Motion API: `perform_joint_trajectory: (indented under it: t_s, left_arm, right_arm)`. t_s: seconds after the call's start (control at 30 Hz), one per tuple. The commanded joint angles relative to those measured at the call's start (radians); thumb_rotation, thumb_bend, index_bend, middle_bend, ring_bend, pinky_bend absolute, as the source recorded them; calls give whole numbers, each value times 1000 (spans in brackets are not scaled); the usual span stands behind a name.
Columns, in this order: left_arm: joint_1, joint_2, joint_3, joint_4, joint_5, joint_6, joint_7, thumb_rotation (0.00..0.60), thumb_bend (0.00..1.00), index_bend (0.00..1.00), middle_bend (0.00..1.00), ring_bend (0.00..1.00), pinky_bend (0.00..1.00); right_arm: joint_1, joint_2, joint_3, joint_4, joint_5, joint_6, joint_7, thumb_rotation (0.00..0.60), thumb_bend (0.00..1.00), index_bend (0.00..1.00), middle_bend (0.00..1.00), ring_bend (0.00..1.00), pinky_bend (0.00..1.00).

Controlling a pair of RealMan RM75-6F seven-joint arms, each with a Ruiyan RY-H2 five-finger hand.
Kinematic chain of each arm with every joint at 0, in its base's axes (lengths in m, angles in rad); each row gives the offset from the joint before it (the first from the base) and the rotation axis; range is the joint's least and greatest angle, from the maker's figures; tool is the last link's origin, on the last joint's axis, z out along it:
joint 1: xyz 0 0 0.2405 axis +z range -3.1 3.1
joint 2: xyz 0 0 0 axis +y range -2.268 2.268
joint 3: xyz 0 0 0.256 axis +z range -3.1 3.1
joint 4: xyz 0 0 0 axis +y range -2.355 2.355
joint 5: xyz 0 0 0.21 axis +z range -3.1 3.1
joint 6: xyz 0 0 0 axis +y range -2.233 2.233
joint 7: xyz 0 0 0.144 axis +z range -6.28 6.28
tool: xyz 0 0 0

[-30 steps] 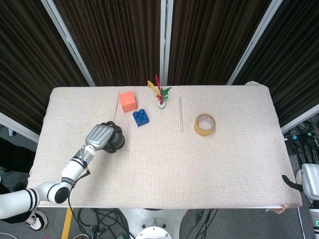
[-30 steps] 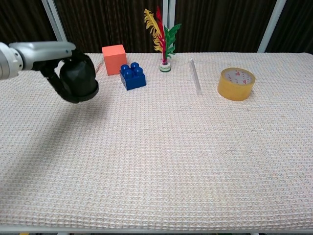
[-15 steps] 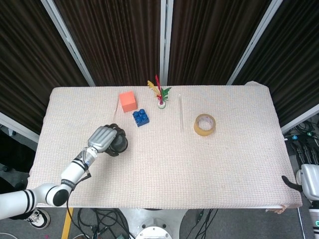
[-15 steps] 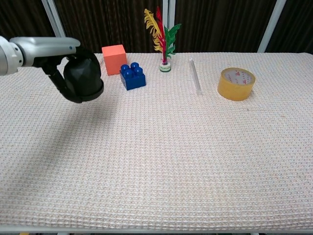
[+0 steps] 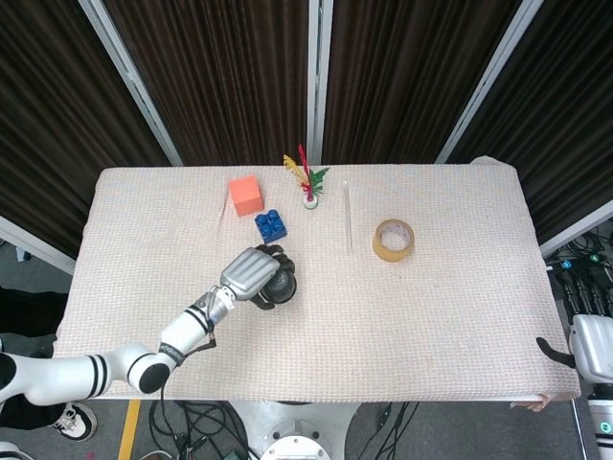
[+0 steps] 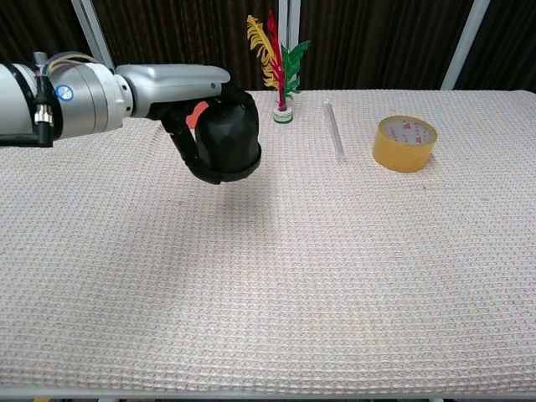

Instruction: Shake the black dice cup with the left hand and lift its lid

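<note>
- Head view: the left hand (image 5: 251,274) grasps the black cup (image 5: 279,285) from above and from the left, with the fingers wrapped round its body. The cup sits over the middle-left of the table (image 5: 450,316), nearer the front than the blue brick (image 5: 270,226).
- Chest view: the left hand (image 6: 186,92) holds the cup (image 6: 226,140) off the cloth; a soft shadow lies on the weave below it. The cup's long axis is close to upright, leaning a little, with the domed end up and the wider rim down. The seam between lid and base cannot be told.
- Chest view: the cup hides most of the orange cube (image 6: 194,115); only a sliver shows beside the fingers.
- Head view: the orange cube (image 5: 246,195) and the blue brick lie toward the back left, the feather shuttlecock (image 5: 307,180) stands behind the centre, a clear tube (image 5: 348,218) lies lengthwise front to back, and the tape roll (image 5: 394,240) lies flat to its right.
- Head view: the right hand (image 5: 589,350) is at the frame's right edge, off the table; whether it is released or clenched cannot be told.
</note>
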Motion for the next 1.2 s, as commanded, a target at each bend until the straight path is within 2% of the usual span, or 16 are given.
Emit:
perform_joint_trajectory:
  t_s: [0.03,0.17,0.27,0.43,0.53,0.6,0.73,0.83,1.0,1.1,1.2]
  left_arm:
    - [50,96,9,31,-79,52,12,600,231,381,493,174,243]
    - [68,190,-11,103,-146,55,4,600,231,382,494,174,242]
    - [60,204,-19,66,-152,21,-24,600,231,384,496,173,241]
    - [9,112,14,-86,-25,-44,-39,600,231,384,497,173,240]
    - [-18,57,19,-103,37,-38,-23,600,231,384,497,173,240]
    - [-21,39,8,-64,32,-12,-16,600,231,384,497,173,240]
    - [-20,44,-2,121,-115,-16,4,600,231,384,497,173,240]
    - [-10,64,0,181,-200,-31,4,600,231,386,497,173,240]
    - [-4,90,4,60,-132,-26,-29,600,231,385,497,173,236]
    - [-6,89,54,-73,-24,-39,-13,600,231,385,497,173,236]
    - [-2,69,77,-122,44,-14,3,600,231,383,497,173,236]
  right_arm:
    - [-3,-3,-5,11,-8,2,9,600,77,0,0,0,0]
    - [-5,-1,1,22,9,0,25,600,77,0,0,0,0]
    - [-6,-1,3,24,12,3,18,600,77,0,0,0,0]
    - [-1,-3,-5,6,-2,-2,-5,600,77,0,0,0,0]
    - [-6,0,-7,1,-9,9,-6,600,77,0,0,0,0]
    - [-8,3,-4,3,-2,10,-2,600,77,0,0,0,0]
    - [-8,6,-2,15,8,1,15,600,77,0,0,0,0]
    - [-7,2,-2,25,13,-4,21,600,77,0,0,0,0]
    - [-1,-6,-4,22,8,-13,12,600,78,0,0,0,0]
    - [-1,-6,-9,15,-4,-9,3,600,77,0,0,0,0]
    - [-3,-2,-9,12,-6,-4,1,600,77,0,0,0,0]
